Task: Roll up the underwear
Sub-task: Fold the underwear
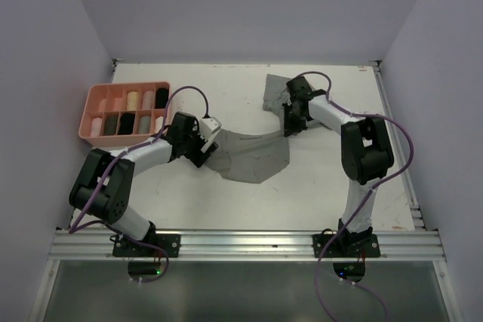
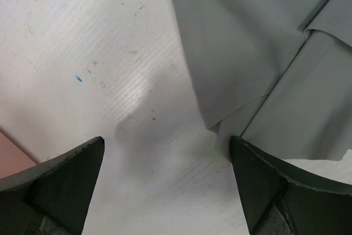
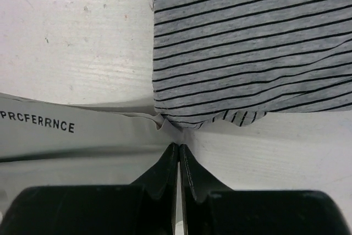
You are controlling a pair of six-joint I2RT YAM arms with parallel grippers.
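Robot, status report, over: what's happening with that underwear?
Left gripper open, over table beside grey underwear. Right gripper shut at its waistband. Not rolled yet. Striped underwear crowds that corner.

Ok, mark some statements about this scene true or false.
1. The left end effector is open. True.
2. The right end effector is wide open. False: its fingers are shut together.
3. The pink tray sits on the right side of the table. False: it is at the far left.
4. The striped underwear lies just ahead of the right end effector. True.
5. The plain grey underwear is rolled up. False: it lies spread out flat.
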